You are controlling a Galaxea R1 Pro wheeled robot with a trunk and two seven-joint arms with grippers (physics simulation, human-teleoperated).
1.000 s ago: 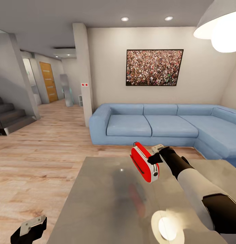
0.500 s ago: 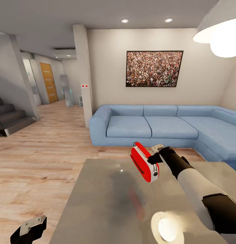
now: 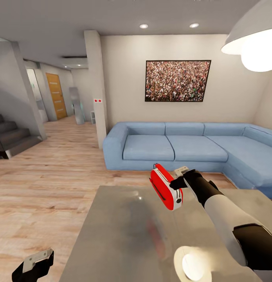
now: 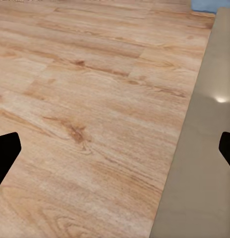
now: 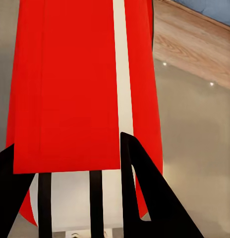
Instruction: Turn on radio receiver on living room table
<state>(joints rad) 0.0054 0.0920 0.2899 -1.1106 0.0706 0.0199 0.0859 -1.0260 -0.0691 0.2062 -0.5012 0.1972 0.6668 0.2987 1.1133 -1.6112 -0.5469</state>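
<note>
Red radio [image 3: 166, 187] sits mid-frame above the table [image 3: 120, 235], clamped by my right gripper [image 3: 179, 177]; the wrist view hides its dial. Left gripper [image 3: 34, 266], lower left, gapes empty.

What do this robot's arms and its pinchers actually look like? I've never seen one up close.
The right arm has a smooth white forearm shell between black sections at the elbow and wrist. It ends in the right gripper, black, with a light grey plate on its body. The left gripper matches: black body, pale grey plate with small dark dots. Seen from the wrist cameras, the fingers are plain black wedges. No cables show.
</note>
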